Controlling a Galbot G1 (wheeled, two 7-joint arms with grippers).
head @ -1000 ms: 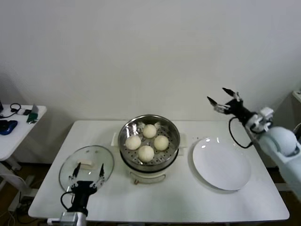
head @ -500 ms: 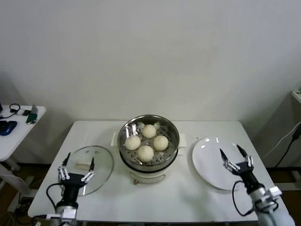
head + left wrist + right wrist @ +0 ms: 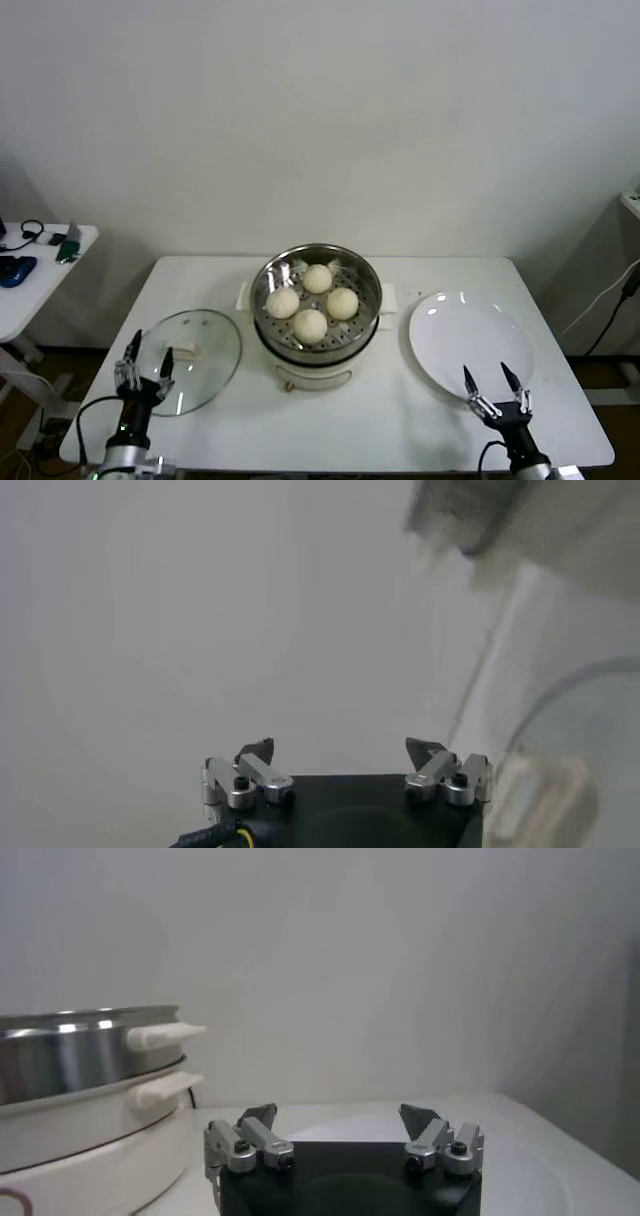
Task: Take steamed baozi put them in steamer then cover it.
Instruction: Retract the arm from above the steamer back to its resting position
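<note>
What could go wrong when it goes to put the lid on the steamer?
The cover lies flat on the table, its handle low, so the open left gripper might slip off it. Four baozi sit high in the steamer; a tilted lid could knock one.

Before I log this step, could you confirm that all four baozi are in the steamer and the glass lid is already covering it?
Not quite. The four baozi are in the steamer, but the glass lid is not on it: the head view shows it lying flat on the table to the robot's left of the steamer, which stands uncovered.
</note>
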